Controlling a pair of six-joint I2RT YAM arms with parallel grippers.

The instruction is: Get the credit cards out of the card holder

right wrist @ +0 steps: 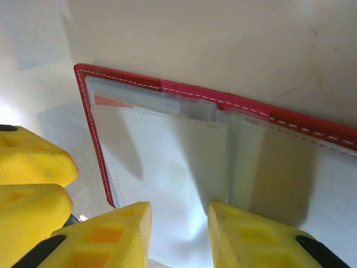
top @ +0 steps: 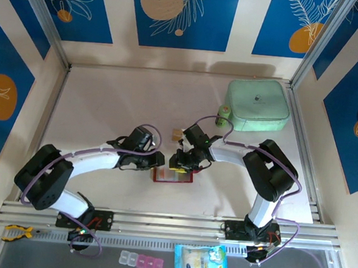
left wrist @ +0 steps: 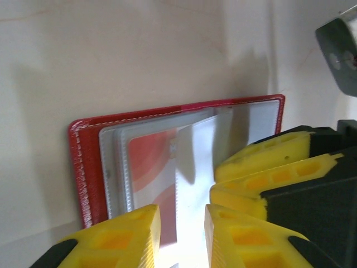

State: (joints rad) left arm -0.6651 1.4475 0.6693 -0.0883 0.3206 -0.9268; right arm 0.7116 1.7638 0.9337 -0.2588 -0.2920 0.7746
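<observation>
Here's the pale, matte tabletop [top: 106,101], and at its far right sits the mint-green zipped case with rounded corners [top: 258,105], well away from the action. Both arms reach in toward the middle and meet over 1 spot.

That spot is the small red leather-like card holder with white stitching [top: 174,175]. It lies open and flat on the table, just in front of both grippers. From the left wrist its red cover [left wrist: 89,167] frames a stack of pale clear sleeves, and 1 sleeve leaf stands up from the stack. From the right wrist the stitched red edge [right wrist: 223,100] runs across the top, with the sleeves spread below.

The left gripper [top: 154,160] is down at the holder's left end. Its yellow fingers are apart [left wrist: 181,240], and the raised leaf runs into the gap between them. The right gripper [top: 181,161] is at the top edge, just beside the other. Its jaws are apart too [right wrist: 178,234], over the sleeves.

A red-and-white plastic credit card [left wrist: 150,173] is inside a sleeve. An orange sliver [right wrist: 111,101] shows under the clear plastic near the corner.

A small green bottle [top: 223,116] stands beside the case, and a flat tan card-like piece lies just behind the grippers.
</observation>
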